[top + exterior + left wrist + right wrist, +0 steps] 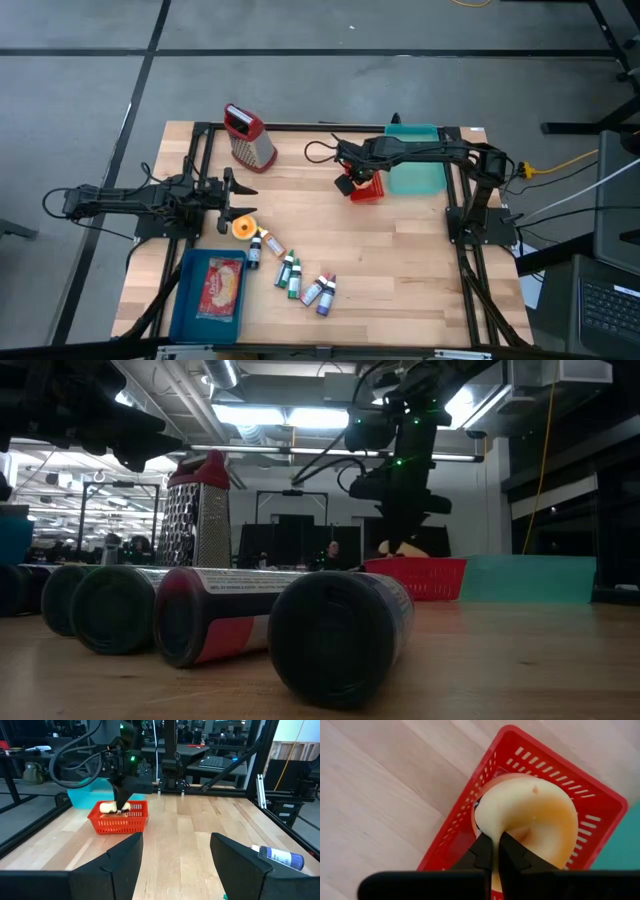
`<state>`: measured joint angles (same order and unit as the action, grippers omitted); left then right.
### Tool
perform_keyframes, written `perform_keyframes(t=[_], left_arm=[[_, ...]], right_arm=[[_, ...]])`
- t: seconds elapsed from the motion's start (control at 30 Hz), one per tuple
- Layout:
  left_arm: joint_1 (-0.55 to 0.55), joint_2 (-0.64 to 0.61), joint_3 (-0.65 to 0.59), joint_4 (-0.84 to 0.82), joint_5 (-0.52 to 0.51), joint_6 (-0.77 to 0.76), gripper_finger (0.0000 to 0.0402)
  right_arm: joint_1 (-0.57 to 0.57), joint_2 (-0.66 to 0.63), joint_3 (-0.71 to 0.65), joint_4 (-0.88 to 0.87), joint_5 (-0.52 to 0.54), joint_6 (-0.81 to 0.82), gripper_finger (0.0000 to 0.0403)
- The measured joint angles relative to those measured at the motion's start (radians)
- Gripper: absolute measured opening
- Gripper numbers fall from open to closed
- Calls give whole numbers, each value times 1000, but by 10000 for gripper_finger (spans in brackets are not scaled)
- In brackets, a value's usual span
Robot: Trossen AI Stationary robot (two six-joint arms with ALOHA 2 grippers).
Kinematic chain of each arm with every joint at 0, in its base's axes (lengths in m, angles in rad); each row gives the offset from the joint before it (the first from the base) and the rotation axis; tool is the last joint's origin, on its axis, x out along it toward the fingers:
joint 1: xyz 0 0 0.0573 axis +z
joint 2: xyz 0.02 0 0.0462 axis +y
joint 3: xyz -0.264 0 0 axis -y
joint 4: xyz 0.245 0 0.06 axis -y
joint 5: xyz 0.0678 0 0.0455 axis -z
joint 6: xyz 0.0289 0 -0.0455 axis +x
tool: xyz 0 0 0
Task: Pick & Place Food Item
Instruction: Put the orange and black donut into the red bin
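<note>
- Two dark fingers of the right gripper [495, 851] are pinched together on the thin edge of a pale yellow, rounded pastry-like food piece [527, 817].
- It hangs directly over the red plastic slotted basket [555, 767], low in its opening.
- It looks light and soft, likely to tear or slip if squeezed hard; the folded rim seems the safest hold.
- Right arm reaches in from the table's right edge, wrist pointing down over the basket, beside a teal flat tray [415, 172].
- Left gripper [175, 855] waits wide and empty at the table's left side, near a metal box grater with a red top [250, 140].
</note>
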<state>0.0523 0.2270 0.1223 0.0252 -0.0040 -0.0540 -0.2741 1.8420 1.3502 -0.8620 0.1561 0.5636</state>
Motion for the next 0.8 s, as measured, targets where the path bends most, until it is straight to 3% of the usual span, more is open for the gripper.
perform_keyframes(t=[0.6,0.7,0.8], left_arm=[[0,0,0,1,0,-3,228],[0,0,0,1,0,-3,228],[0,0,0,1,0,-3,228]], right_arm=[[-7,5,-83,97,-14,0,13],[-7,5,-83,146,-23,-27,34],[-7,5,-83,152,-59,-40,81]])
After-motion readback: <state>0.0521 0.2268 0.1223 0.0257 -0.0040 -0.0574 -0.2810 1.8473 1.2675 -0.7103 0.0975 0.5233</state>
